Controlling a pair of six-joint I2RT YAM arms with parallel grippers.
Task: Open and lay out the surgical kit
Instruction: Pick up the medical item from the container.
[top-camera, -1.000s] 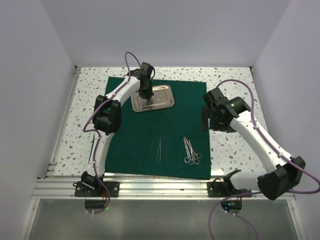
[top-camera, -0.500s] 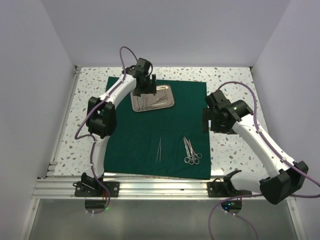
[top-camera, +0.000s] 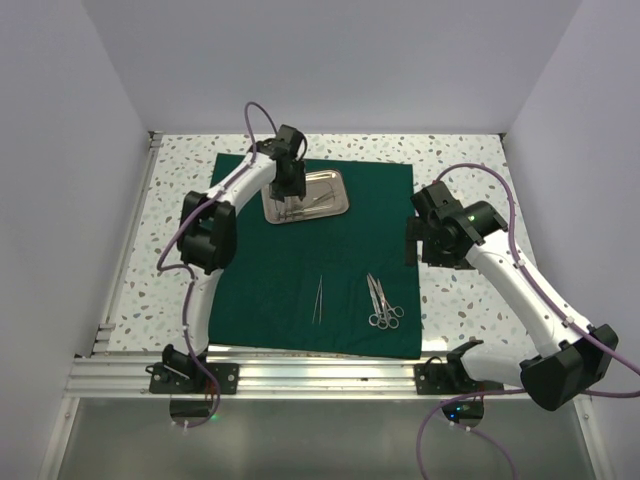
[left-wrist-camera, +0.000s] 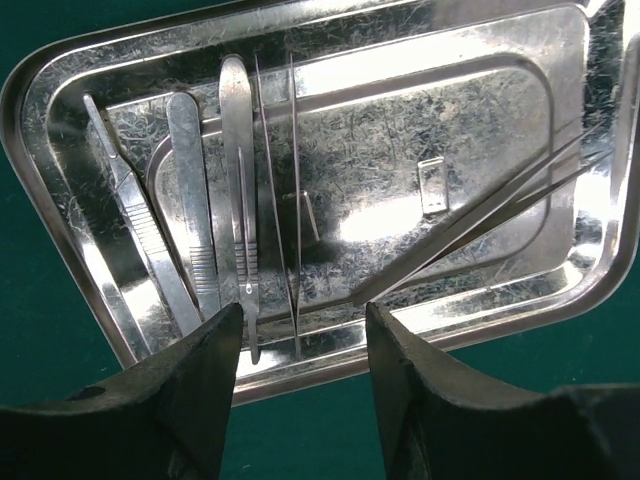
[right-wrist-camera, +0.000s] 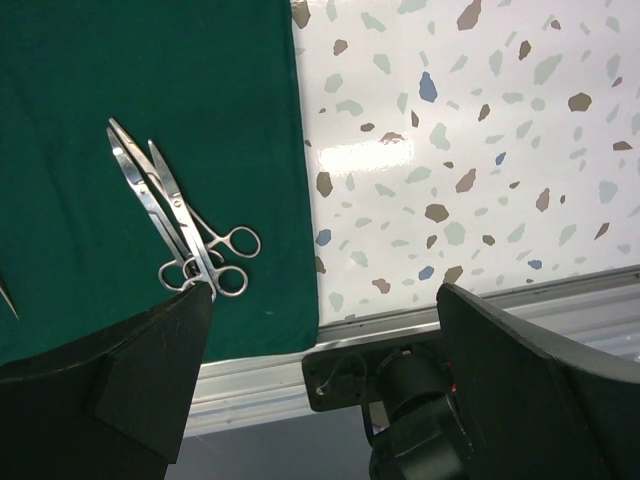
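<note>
The dark green drape (top-camera: 330, 270) lies spread flat on the table. The steel tray (top-camera: 335, 205) stands on its far part and holds several thin instruments (left-wrist-camera: 235, 200). My left gripper (top-camera: 290, 190) hovers over the tray's left end, open and empty; in the left wrist view it (left-wrist-camera: 300, 345) is above the tray's near rim (left-wrist-camera: 330, 345). Two ring-handled scissors (top-camera: 381, 301) and thin tweezers (top-camera: 318, 298) lie on the drape's near part. My right gripper (top-camera: 412, 240) is open and empty above the drape's right edge; the scissors (right-wrist-camera: 180, 225) show in its view.
Speckled white tabletop (top-camera: 470, 290) surrounds the drape. An aluminium rail (top-camera: 320, 375) runs along the near edge, with the arm bases (top-camera: 450, 378) bolted to it. White walls enclose the sides and back.
My left gripper rose and drew back from the tray, then came down again over its left end. Instruments now show in the tray. My right arm shifted slightly right.
</note>
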